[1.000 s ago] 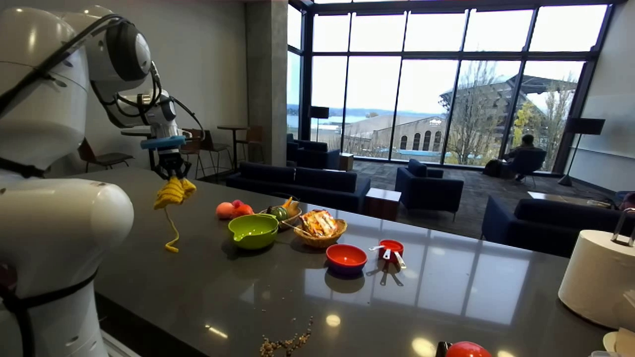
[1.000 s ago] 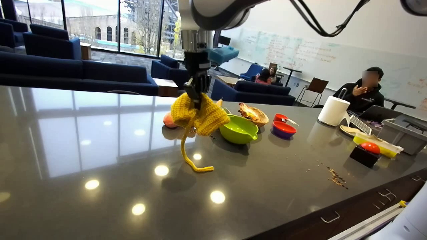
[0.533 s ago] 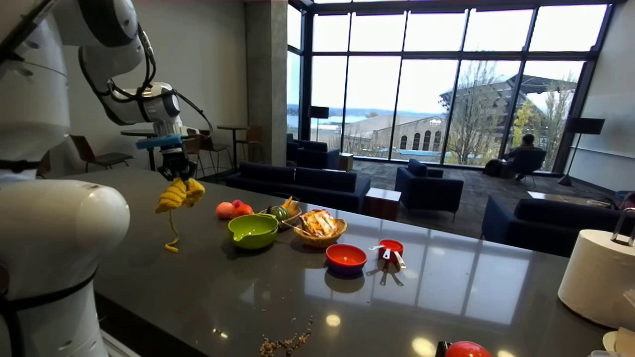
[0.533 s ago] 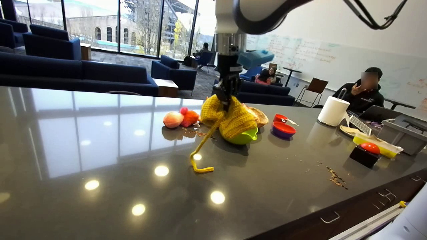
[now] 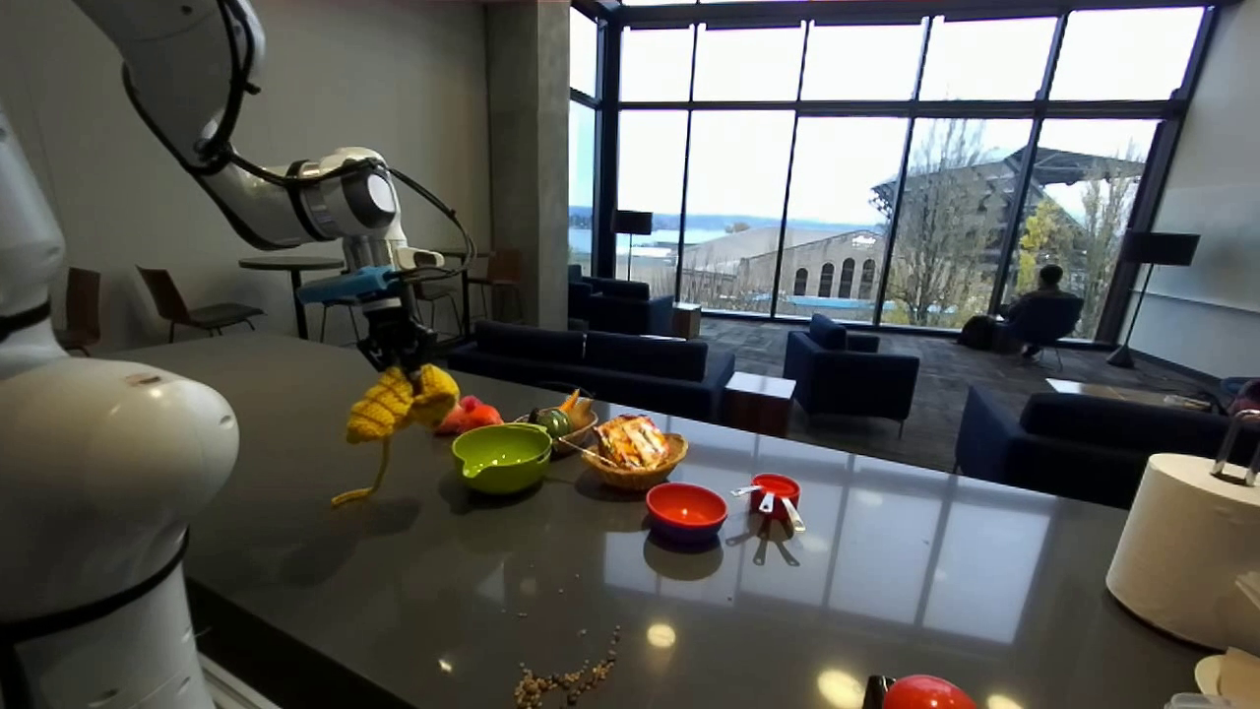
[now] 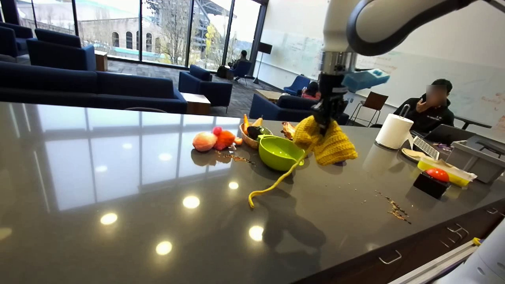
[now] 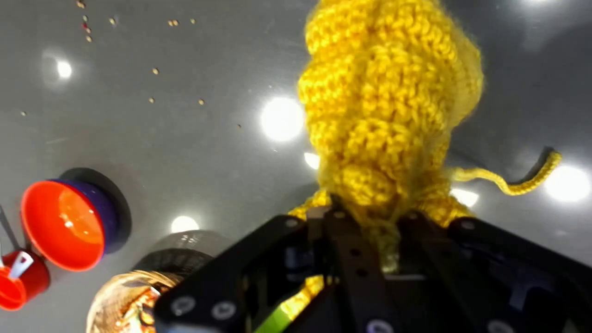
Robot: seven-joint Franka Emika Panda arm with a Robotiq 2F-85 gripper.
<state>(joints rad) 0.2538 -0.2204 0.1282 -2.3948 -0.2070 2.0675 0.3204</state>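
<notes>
My gripper (image 7: 375, 213) is shut on a yellow knitted piece (image 7: 379, 92). The knitted fabric bunches between the fingers and bulges out on both sides of them. In both exterior views the gripper (image 5: 409, 366) (image 6: 324, 123) points down and holds the piece (image 5: 382, 409) (image 6: 335, 146) above the grey counter. A yellow cord (image 6: 278, 181) trails from it, its end at or close to the counter. A green bowl (image 5: 502, 461) with a spout is nearest to it and also shows in an exterior view (image 6: 278, 156). The fingertips are partly hidden by the fabric.
A red-and-purple bowl (image 5: 687, 507), red measuring cups (image 5: 776, 492), a basket with a wrapped packet (image 5: 635, 480), a basket of gourds (image 6: 250, 141) and a peach-coloured ball (image 6: 204, 142) stand on the counter. A paper roll (image 6: 394, 132), red-domed black box (image 6: 432, 184) and grains (image 6: 398, 211) lie farther off.
The gripper has carried the yellow piece rightward in both exterior views, past the green bowl in the closer one. The cord now trails slanted behind it. The bowls and baskets have not moved.
</notes>
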